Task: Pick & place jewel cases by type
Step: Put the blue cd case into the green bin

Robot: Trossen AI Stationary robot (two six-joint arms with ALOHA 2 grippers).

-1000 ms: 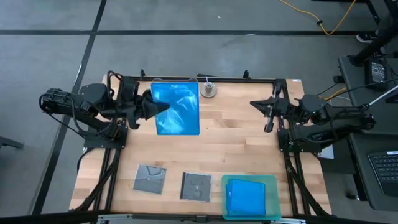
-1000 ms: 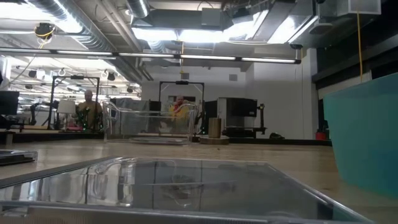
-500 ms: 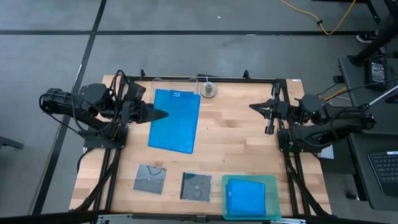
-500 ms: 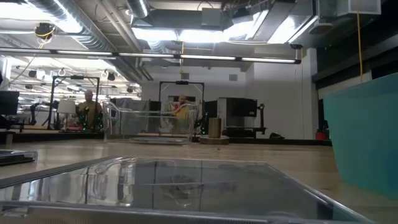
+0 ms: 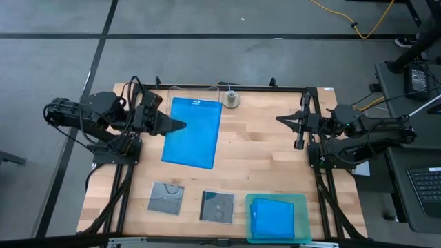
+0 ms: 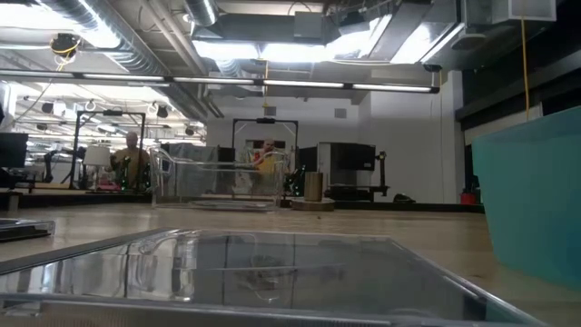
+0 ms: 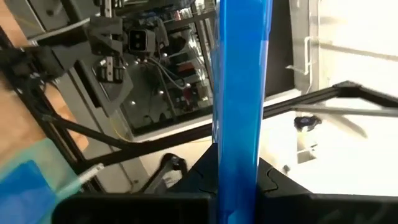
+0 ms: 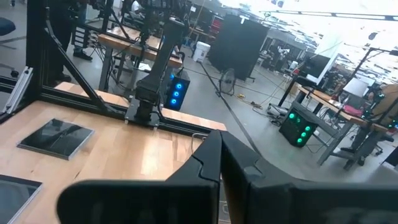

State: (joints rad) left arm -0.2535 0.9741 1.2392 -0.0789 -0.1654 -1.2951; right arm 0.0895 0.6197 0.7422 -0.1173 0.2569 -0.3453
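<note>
My left gripper [image 5: 180, 126] is shut on a bright blue jewel case [image 5: 193, 132], which it holds above the far left of the table; the left wrist view shows this case [image 7: 239, 87] edge-on. Two grey-black square jewel cases [image 5: 166, 198] [image 5: 216, 207] lie flat near the front edge. Another blue case [image 5: 272, 216] lies in the teal tray [image 5: 300, 207] at the front right. My right gripper [image 5: 281, 118] hovers shut over the table's right side and holds nothing. My left gripper pinches the blue case's left long edge [image 7: 240, 158], about midway along it, between its two fingers [image 7: 202, 180]. The fingers come in level from the table's left, across that edge. The case is lifted clear, its broad face up.
A clear plastic tub [image 6: 218, 182] stands at the far edge, partly under the held case. A small metal object [image 5: 233, 100] sits beside it. Bare wood lies in the table's middle. People show in the room beyond the table.
My left gripper has rolled about its own axis without shifting place. The blue case has turned with it: it was tipped steeply and now lies flatter, with its near end farther toward the table's front edge.
</note>
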